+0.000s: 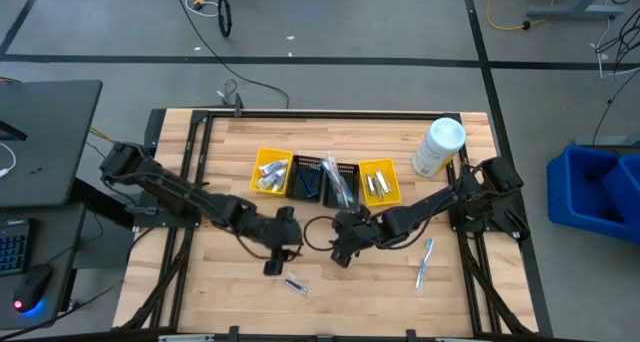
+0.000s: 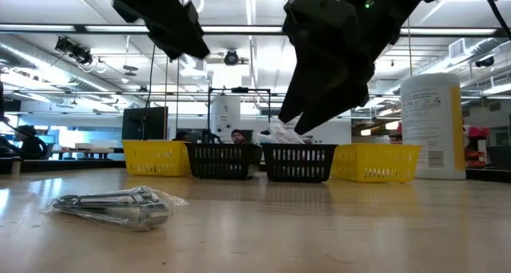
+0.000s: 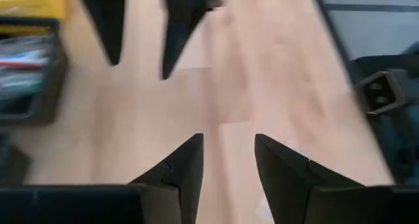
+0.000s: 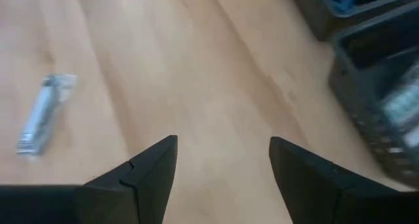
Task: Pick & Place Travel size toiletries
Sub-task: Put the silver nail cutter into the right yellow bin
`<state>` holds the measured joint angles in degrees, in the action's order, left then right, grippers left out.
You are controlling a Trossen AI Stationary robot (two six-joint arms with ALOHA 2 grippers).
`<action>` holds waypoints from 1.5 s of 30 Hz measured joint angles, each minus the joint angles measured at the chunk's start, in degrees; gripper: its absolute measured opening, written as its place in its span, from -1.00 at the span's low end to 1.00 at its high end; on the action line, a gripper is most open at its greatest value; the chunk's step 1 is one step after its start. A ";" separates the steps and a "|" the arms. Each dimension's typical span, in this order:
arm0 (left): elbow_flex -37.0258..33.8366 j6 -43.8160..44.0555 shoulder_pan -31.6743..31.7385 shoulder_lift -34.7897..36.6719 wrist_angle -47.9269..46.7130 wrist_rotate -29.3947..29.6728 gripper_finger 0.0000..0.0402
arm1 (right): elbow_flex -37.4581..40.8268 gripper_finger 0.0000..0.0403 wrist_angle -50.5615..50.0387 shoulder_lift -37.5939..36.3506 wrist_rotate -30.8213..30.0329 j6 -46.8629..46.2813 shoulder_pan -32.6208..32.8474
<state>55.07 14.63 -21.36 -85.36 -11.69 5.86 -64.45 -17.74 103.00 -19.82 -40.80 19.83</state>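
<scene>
**Two open grippers above the table, toiletries in baskets and loose on the wood**

The travel size toiletries lie in two groups. Most sit in a row of four small baskets across the middle of the wooden table [image 1: 200, 272]: a yellow basket [image 1: 272, 171] holding pale tubes, two black baskets [image 1: 306, 180] and [image 1: 341, 182] holding blue and clear-wrapped items, and a second yellow basket [image 1: 379, 181] holding silvery metal items. Two items remain loose on the bare wood, on the side of the basket row nearer the camera in the low view: a clear-wrapped packet [image 1: 295, 283] with a silvery item inside, seen close up in the low view [image 2: 116, 207], and a slim blue toothbrush [image 1: 425, 263] lying toward the right arm's side.

The left gripper [image 1: 276, 263] hangs above the table just beside the wrapped packet, without touching it. Its fingers [image 3: 177, 175] stand apart with bare wood showing between them; nothing is held. The right gripper [image 1: 343, 248] hangs above the table just in front of the black baskets, between the two loose items. Its fingers [image 4: 150, 171] are also spread with only wood between them, and the wrapped packet [image 4: 42, 112] shows off to one side in its wrist view.

A large white cylindrical bottle [image 1: 438, 147] stands upright beyond the second yellow basket, near the table's far corner. A blue bin [image 1: 595, 187] sits on the floor past the right arm.
</scene>
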 joint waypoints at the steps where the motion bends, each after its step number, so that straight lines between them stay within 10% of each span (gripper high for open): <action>1: 0.00 0.38 -1.09 0.00 0.51 0.45 -0.28 | 0.00 0.23 0.62 0.00 0.02 -0.32 0.38; 30: 0.16 3.45 -13.60 -23.24 12.82 1.41 -0.02 | 0.02 0.12 14.06 0.00 -5.66 -1.41 6.01; 45: 0.00 2.76 -12.82 -23.93 13.62 8.89 -0.80 | 0.02 0.04 16.24 0.09 -5.15 2.20 9.51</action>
<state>55.07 17.39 -34.18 -109.29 1.93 14.75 -64.42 -1.51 103.09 -24.97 -38.60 29.34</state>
